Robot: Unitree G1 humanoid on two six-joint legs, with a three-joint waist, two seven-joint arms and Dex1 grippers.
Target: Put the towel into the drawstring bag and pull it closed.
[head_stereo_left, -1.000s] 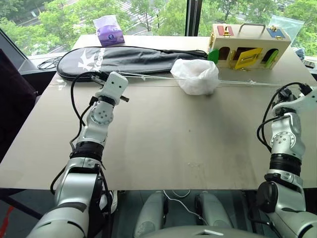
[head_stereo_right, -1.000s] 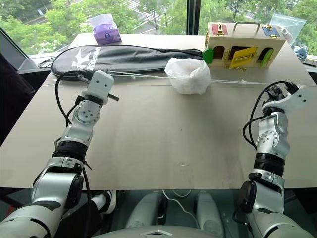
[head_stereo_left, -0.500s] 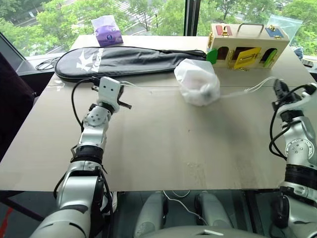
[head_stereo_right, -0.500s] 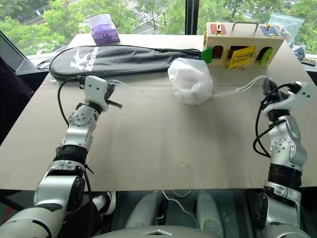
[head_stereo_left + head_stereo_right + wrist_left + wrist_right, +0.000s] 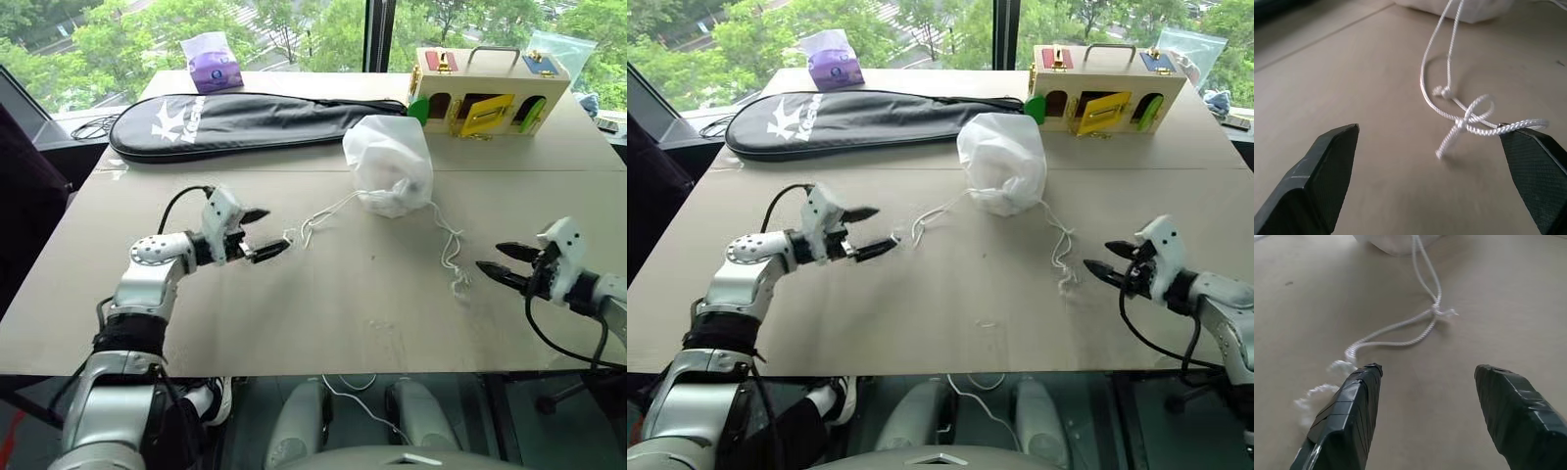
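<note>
White bag (image 5: 390, 164) sits cinched at about 12 o'clock on the table (image 5: 323, 313), bulged and puckered at the mouth; the towel isn't visible as a separate thing, presumably inside. Two cords lie slack on the table: left cord (image 5: 315, 217) trailing toward 8 o'clock, right cord (image 5: 449, 250) toward 4 o'clock.

Left gripper (image 5: 263, 233): jaws wide, holding nothing. The wrist view puts the cord's knotted end (image 5: 1465, 122) just at one fingertip (image 5: 1535, 161), loose. Right gripper (image 5: 507, 264): jaws spread, empty; the frayed cord end (image 5: 1339, 366) lies beside one finger (image 5: 1349, 416).

Step in hand, as you'd judge it: release after the pull, back off. Do it well by drawing both hands straight back from the cords, jaws kept wide, so no knot snags a pad and tugs the mouth open again. Check the mouth looks tight before you leave; if it gapes, regrasp near the knots and pull outward toward 9 and 3 together.

Against a second ago: the cords were strung taut from the bag out to both sides with the grippers far apart, up near the racket cover (image 5: 255, 116) line. Now both hands sit nearer you and lower, pointing inward, cords fallen slack. The bag has tipped and shifted slightly.
</note>
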